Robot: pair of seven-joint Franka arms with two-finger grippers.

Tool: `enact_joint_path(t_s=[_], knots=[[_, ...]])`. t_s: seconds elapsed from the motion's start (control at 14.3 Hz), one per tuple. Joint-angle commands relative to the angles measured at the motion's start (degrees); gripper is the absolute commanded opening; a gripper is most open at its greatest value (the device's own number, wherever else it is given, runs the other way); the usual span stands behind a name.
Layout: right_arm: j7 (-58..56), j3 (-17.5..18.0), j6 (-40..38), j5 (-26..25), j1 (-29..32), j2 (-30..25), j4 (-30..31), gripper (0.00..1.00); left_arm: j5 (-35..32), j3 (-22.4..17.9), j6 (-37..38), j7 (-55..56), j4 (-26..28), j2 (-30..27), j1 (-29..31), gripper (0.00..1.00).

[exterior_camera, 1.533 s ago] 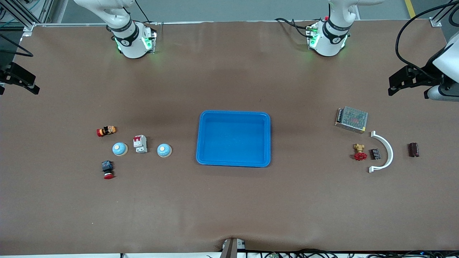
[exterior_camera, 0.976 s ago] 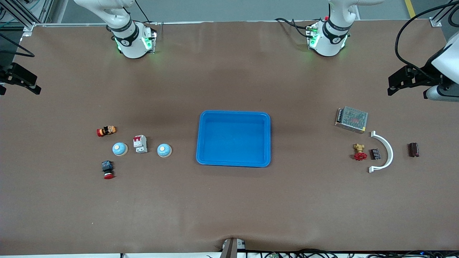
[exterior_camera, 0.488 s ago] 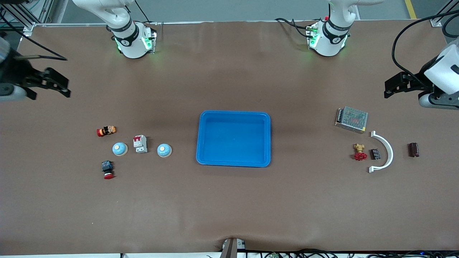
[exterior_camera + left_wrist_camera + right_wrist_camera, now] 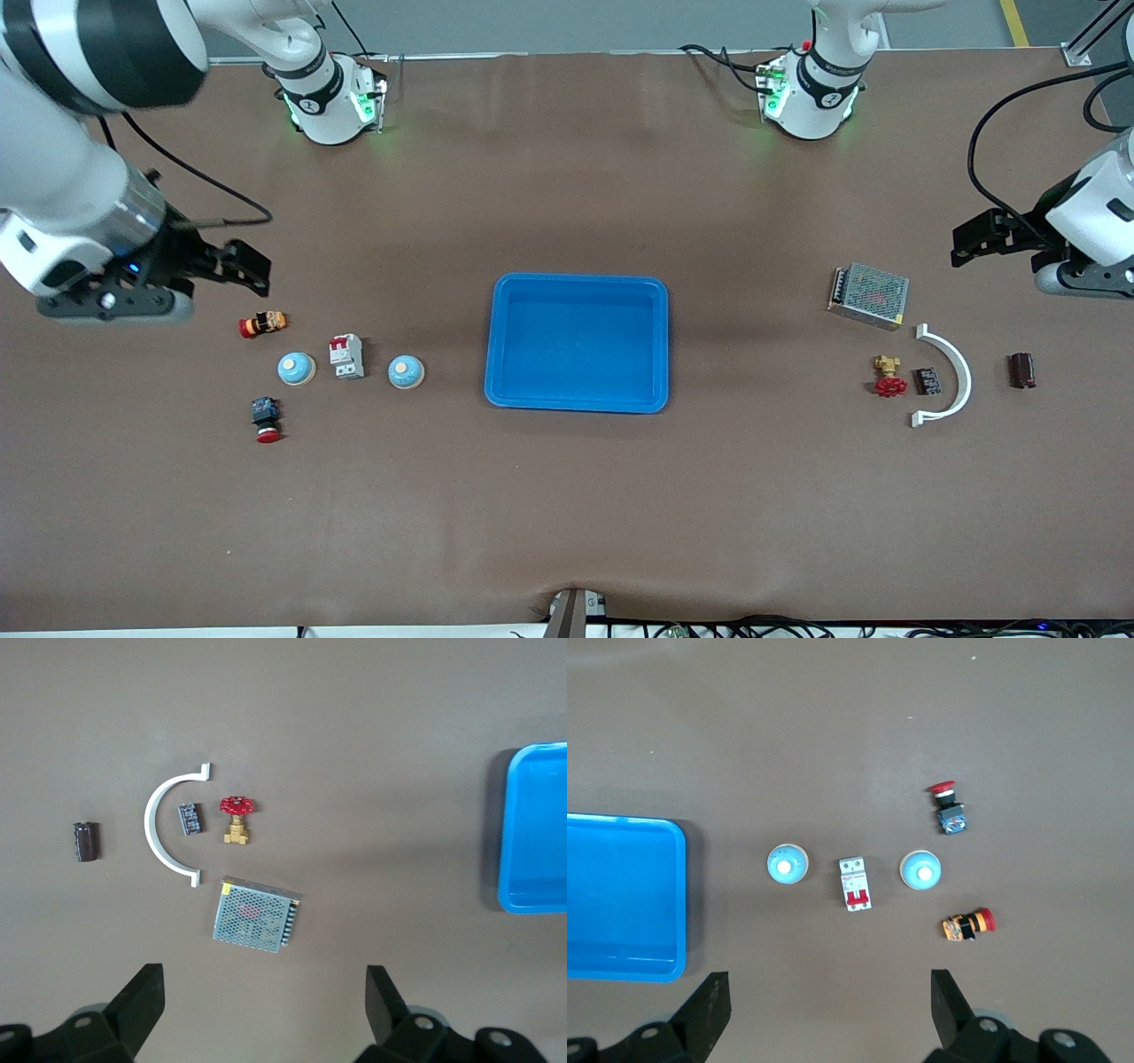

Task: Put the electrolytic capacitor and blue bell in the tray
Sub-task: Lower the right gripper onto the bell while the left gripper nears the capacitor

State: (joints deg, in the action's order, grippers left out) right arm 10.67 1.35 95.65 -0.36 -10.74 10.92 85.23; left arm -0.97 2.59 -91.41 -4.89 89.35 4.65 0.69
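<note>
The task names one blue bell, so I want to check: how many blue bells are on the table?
2. One blue bell lies between the circuit breaker and the tray; the other bell lies beside the breaker, toward the right arm's end.

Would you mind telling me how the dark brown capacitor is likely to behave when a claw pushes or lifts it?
The dark brown capacitor is a short cylinder lying on its side, so a push across its length may roll it. It looks small and probably light. Its smooth round sleeve might slip unless the fingers close across its width.
</note>
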Motion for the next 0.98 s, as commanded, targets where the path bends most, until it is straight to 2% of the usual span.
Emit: enact_joint_path(t_s=[0.0,0.14,0.7,0.91], knots=[[0.84,-0.38,2.16,0.19,-0.6,3.92,-0.94,1.0,-1.32,0.22,-5.33,-4.15,5.72,-2.45,2.29,1.0],[0.23,-0.38,4.88,0.19,-0.16,6.04,-0.24,1.0,-1.23,0.22,-9.03,-5.92,9.15,-3.51,3.53,1.0],[0.31,-0.38,11.74,0.19,-2.27,10.78,2.31,1.0,-1.58,0.13,-14.06,-8.3,12.95,-0.62,7.92,1.0],[0.66,-0.38,15.87,0.19,-3.32,10.97,6.52,1.0,-1.58,0.13,-17.04,-12.49,13.56,1.49,10.99,1.0]])
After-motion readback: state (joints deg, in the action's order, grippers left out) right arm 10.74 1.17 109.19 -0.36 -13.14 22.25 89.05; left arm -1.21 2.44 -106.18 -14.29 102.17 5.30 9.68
